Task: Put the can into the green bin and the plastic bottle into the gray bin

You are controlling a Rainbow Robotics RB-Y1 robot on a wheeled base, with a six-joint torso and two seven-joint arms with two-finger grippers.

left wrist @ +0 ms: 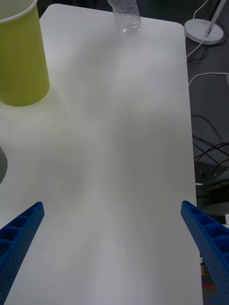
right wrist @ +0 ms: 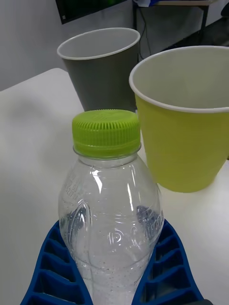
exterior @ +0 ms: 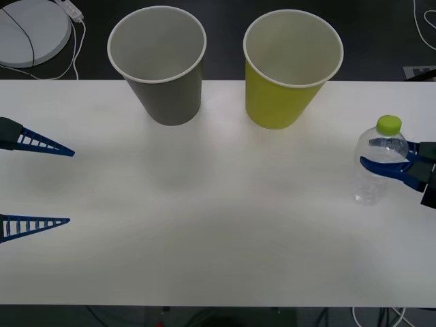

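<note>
I have the right gripper (exterior: 388,162) clenched on the bottle (exterior: 379,167), one blue finger (right wrist: 57,267) either side of its belly, at the right side of the table (exterior: 218,225). The bottle stands upright, green cap on top, long axis vertical. The move ahead turns on this: the gray bin (exterior: 162,65) is the far one, off to the left at the back of the table, with the green bin (exterior: 289,68) between it and the bottle, so I must carry past or over the green rim. The left gripper (exterior: 68,184) waits spread wide at the left edge, nearer the gray bin but holding nothing. There is raised lettering moulded into the bottle's shoulder, possibly starting with "P", but I can't read it. No can anywhere I can see
</note>
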